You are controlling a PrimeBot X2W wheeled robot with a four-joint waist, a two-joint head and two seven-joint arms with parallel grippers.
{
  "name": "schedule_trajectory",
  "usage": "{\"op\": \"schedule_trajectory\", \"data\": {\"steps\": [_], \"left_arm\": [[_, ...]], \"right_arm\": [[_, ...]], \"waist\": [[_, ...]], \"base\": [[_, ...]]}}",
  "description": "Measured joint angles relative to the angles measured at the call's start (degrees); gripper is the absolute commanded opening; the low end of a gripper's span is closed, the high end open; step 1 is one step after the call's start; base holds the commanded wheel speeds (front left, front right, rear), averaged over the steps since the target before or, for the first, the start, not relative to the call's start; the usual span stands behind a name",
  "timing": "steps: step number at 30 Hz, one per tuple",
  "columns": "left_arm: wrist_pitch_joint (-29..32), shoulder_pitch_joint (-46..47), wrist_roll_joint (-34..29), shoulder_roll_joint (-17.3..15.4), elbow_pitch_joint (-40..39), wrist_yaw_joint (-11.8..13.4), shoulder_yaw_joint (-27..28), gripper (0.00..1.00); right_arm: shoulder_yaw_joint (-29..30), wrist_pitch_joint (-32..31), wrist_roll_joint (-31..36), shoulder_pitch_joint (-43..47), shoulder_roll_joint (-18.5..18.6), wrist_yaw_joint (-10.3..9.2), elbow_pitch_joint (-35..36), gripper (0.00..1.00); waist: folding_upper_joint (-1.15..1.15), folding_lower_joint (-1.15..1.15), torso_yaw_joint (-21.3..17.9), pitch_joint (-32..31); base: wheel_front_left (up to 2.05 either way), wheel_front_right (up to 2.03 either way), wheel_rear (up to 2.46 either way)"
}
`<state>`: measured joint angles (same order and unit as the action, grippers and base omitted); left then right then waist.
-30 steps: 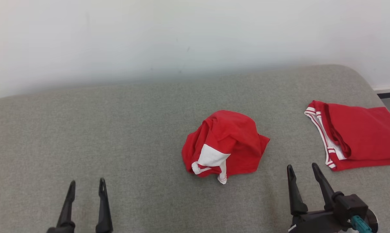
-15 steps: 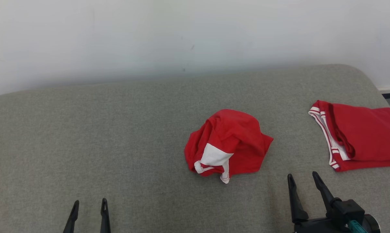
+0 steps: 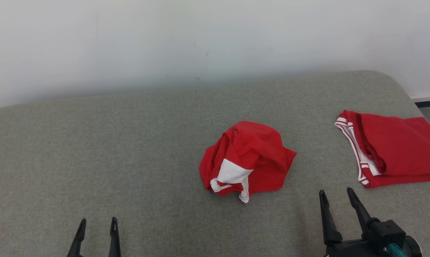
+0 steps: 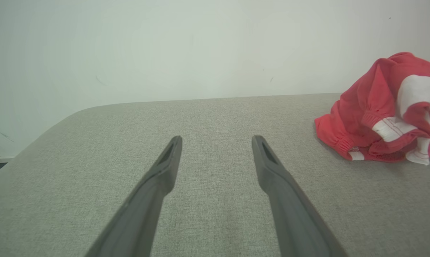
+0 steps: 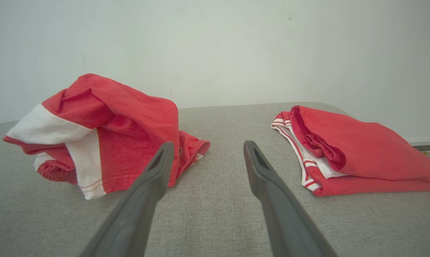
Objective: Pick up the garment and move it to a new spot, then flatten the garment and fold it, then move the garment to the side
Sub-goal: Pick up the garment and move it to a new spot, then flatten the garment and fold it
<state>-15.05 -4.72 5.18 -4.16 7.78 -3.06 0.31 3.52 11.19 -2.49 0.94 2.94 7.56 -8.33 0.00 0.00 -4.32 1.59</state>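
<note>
The right end effector (image 3: pixel 335 191) and left end effector (image 3: pixel 98 220) both gape, empty. The crumpled garment (image 3: pixel 245 160) sits ahead-left of the right one, apart. I'd reach over the heap's top and pinch a thick fold, avoiding the folded garment (image 3: pixel 396 150) ahead-right.

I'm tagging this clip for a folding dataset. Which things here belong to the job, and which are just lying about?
Job: crumpled red garment, mid-surface; left pincer, open; right pincer, open; grey padded surface.
Lying about: folded red garment at the right edge; white wall.
</note>
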Motion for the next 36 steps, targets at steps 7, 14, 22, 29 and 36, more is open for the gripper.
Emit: {"op": "schedule_trajectory", "data": {"steps": [7,14,22,29,36], "left_arm": [[0.00,-0.02,-0.18,0.13,0.19,-0.02,0.30,1.00],[0.00,-0.03,-0.64,0.27,0.16,-0.04,0.54,1.00],[0.00,-0.01,-1.05,0.35,0.14,-0.49,0.46,1.00],[0.00,3.81,0.07,0.60,1.87,-2.03,-1.63,1.00],[4.04,11.48,3.72,0.33,9.56,-4.05,-8.38,1.00]], "right_arm": [[0.00,-0.02,-0.01,0.24,0.00,0.00,0.08,1.00],[-0.26,-0.08,-0.30,0.24,-0.01,0.00,0.35,1.00],[-0.57,-0.07,-0.45,0.23,-0.01,0.00,0.29,1.00],[-1.32,-0.07,-0.47,-0.12,0.00,0.00,0.30,1.00],[-1.99,-0.03,-0.54,-0.68,0.00,0.00,0.19,1.00]], "waist": [[0.00,0.00,0.22,-0.38],[0.00,0.00,0.23,-0.49],[0.00,0.00,-0.27,-0.38],[0.00,0.00,-1.83,0.22],[0.00,0.00,-5.05,1.08]], "base": [[0.00,0.00,0.00],[0.00,0.00,0.00],[0.00,0.00,0.00],[0.00,0.00,0.00],[0.00,0.00,0.00]]}}
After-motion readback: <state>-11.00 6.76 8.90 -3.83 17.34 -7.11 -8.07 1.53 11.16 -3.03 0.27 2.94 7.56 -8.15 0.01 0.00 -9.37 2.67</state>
